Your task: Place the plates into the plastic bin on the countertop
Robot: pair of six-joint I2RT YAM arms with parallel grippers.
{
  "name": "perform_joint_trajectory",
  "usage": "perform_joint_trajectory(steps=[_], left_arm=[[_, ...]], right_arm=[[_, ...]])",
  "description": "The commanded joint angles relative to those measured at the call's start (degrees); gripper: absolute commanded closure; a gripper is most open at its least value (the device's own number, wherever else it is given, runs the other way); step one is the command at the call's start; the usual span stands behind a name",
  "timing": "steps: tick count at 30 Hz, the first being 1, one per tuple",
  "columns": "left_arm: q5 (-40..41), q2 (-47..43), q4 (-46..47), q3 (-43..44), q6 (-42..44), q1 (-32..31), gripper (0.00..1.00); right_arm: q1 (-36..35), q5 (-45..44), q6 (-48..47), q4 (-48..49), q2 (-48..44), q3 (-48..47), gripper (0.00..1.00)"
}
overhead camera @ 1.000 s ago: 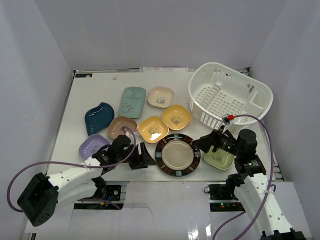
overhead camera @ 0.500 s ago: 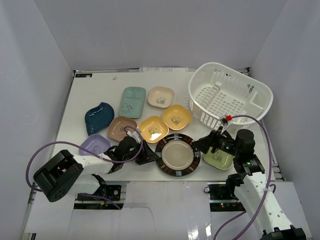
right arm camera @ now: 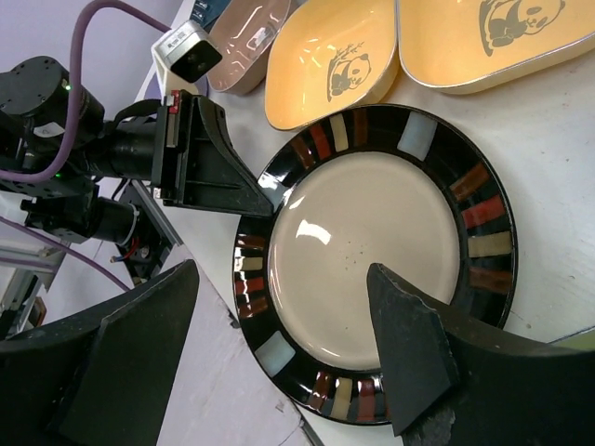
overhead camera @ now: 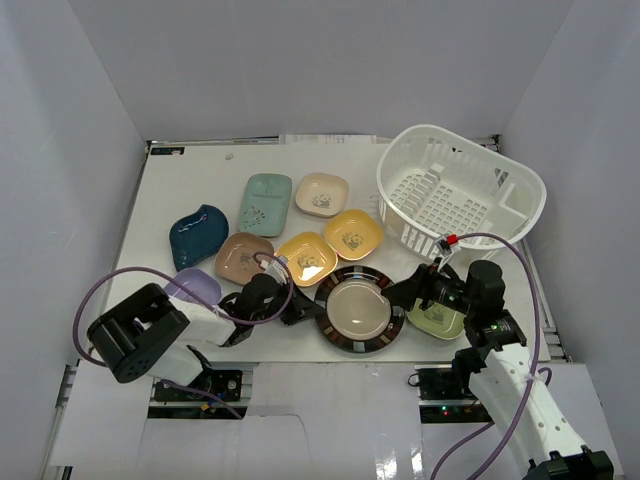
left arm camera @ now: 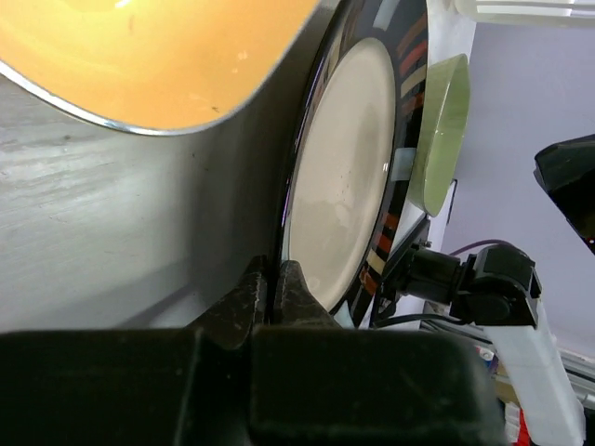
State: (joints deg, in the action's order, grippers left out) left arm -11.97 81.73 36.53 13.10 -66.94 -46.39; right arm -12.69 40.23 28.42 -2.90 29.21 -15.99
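The round dark-rimmed tan plate (overhead camera: 358,310) lies at the near middle of the countertop (overhead camera: 150,215). My left gripper (overhead camera: 312,310) is shut on its left rim; in the left wrist view the thin rim (left arm camera: 284,200) runs into the closed left gripper (left arm camera: 275,279). My right gripper (overhead camera: 408,293) hangs open over the plate's right side, its fingers (right arm camera: 409,353) apart above the round plate (right arm camera: 372,232). A green plate (overhead camera: 437,318) lies under the right arm. The white plastic bin (overhead camera: 460,200) stands at the far right.
Two yellow plates (overhead camera: 306,258) (overhead camera: 352,233), a beige one (overhead camera: 321,193), a teal divided tray (overhead camera: 265,203), a dark blue dish (overhead camera: 197,235), a brown one (overhead camera: 243,255) and a lavender one (overhead camera: 190,290) lie left of the bin. White walls close the sides and back.
My left gripper slid right to the round plate and closed on its left rim; the plate shifted slightly right. The right gripper stayed open and moved very little.
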Motion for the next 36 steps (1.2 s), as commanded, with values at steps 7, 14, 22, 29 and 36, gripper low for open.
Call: perform_joint_trajectory(steps=[7, 14, 22, 29, 36], left_arm=[[2.7, -16.8, -13.6, -4.3, 4.1, -1.1, 1.0], [1.2, -39.2, -25.3, -4.2, 2.6, -1.0, 1.0], [-2.3, -42.5, -22.0, -1.2, 1.2, -0.8, 1.0], [-4.2, -41.7, -16.8, 0.3, 1.7, -0.8, 1.0], [-5.4, -39.8, -14.6, 4.1, 3.5, -0.8, 1.0]], right_arm=[[-0.8, -1.8, -0.5, -0.2, -0.1, -0.1, 0.19], [-1.5, -2.0, -1.7, -0.7, 1.1, 0.4, 0.09], [-2.2, -2.4, -2.1, 0.3, 4.7, 1.6, 0.02], [-2.8, -4.7, -2.3, 0.7, 4.9, 3.9, 0.07], [-3.2, -3.7, -1.4, 2.2, 5.9, 5.1, 0.15]])
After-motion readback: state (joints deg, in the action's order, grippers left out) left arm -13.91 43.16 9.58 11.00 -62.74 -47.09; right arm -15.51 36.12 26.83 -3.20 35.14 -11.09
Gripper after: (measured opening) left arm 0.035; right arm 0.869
